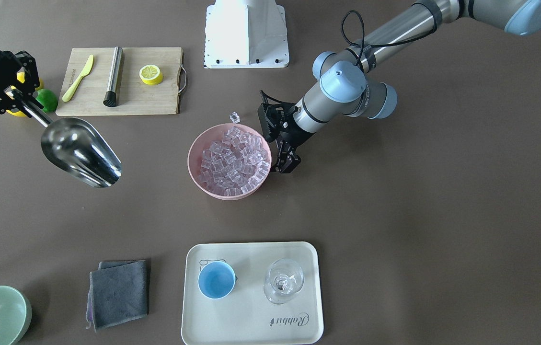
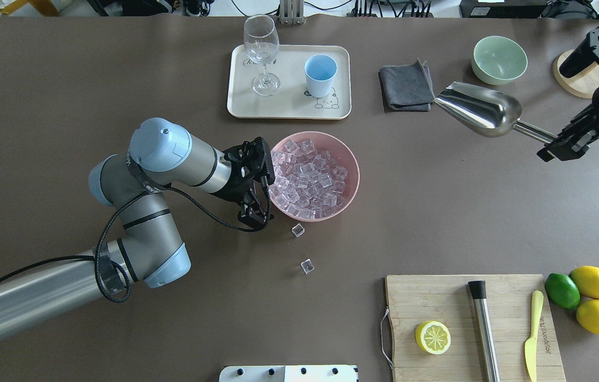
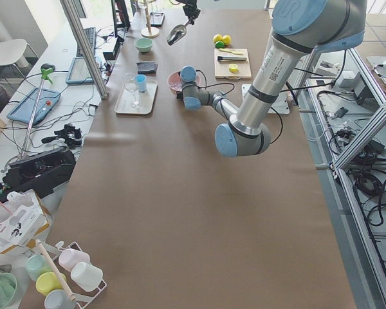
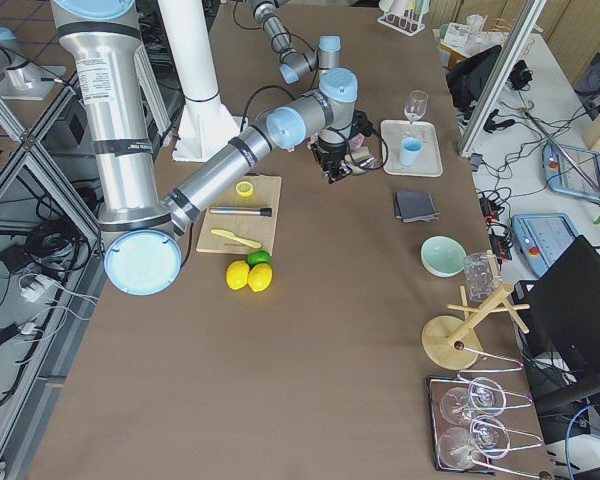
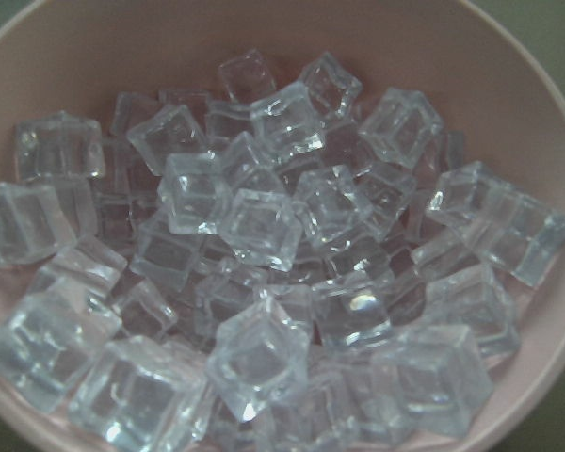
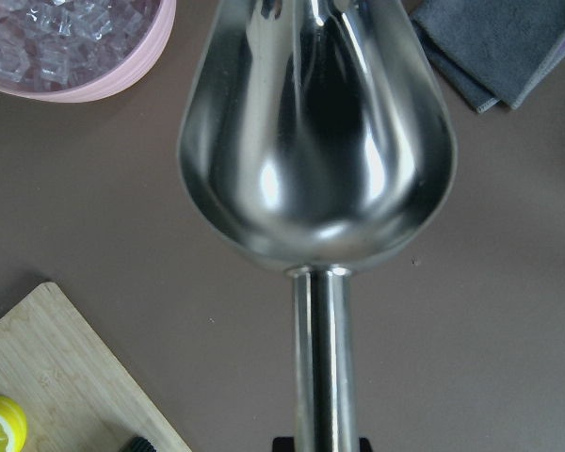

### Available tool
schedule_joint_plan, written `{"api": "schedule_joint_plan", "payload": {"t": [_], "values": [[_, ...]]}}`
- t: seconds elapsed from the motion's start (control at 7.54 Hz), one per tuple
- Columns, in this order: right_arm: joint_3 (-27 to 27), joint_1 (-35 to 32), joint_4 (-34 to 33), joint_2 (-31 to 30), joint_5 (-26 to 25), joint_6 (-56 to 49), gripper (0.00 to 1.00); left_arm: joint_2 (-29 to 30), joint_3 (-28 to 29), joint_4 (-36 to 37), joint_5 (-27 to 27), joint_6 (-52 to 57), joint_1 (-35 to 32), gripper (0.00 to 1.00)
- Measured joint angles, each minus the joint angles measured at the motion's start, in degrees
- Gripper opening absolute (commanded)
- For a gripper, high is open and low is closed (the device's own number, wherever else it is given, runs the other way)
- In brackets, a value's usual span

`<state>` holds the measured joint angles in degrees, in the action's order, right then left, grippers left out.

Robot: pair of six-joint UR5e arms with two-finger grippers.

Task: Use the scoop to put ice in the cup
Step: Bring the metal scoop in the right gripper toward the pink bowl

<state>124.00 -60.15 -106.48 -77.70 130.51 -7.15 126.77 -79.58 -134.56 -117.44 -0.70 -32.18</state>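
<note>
The right fingers (image 2: 549,153) pinch the handle of the empty scoop (image 2: 482,111) over the counter's (image 2: 437,212) right side. The left fingers (image 2: 254,215) sit beside the pink bowl (image 2: 353,159) of ice (image 2: 310,178); whether they are spread I cannot tell. The cup (image 2: 320,69) stands on the far tray (image 2: 288,103)

Brown table (image 3: 180,212), aluminium frame posts (image 3: 87,51), white chair (image 3: 3,53), tiled floor (image 3: 373,277)

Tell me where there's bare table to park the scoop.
Wide bare patch: right of the pink bowl, bordered by the grey cloth beyond and the cutting board nearer the base. Tight: the bowl's left side, where the left gripper sits, and its base side, with two loose ice cubes.
</note>
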Motion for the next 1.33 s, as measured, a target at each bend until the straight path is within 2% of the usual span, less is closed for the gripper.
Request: {"api": "schedule_joint_plan", "payload": {"t": [0.27, 0.66, 1.06, 1.33], "values": [[-0.6, 5.3, -6.0, 6.1, -6.8, -5.7, 0.0, 0.0, 0.0, 0.0, 0.0, 0.0, 0.0, 0.99], [-2.1, 12.0, -21.3, 17.8, -17.0, -10.7, 0.0, 0.1, 0.0, 0.0, 0.0, 0.0, 0.1, 0.99], [-7.4, 17.4, -32.4, 27.5, -26.4, -14.7, 0.0, 0.1, 0.0, -0.1, 0.0, 0.0, 0.1, 0.99], [-12.6, 19.6, -36.6, 33.7, -29.2, -16.0, 0.0, 0.1, 0.0, -0.3, -0.1, 0.0, 0.1, 0.99]]}}
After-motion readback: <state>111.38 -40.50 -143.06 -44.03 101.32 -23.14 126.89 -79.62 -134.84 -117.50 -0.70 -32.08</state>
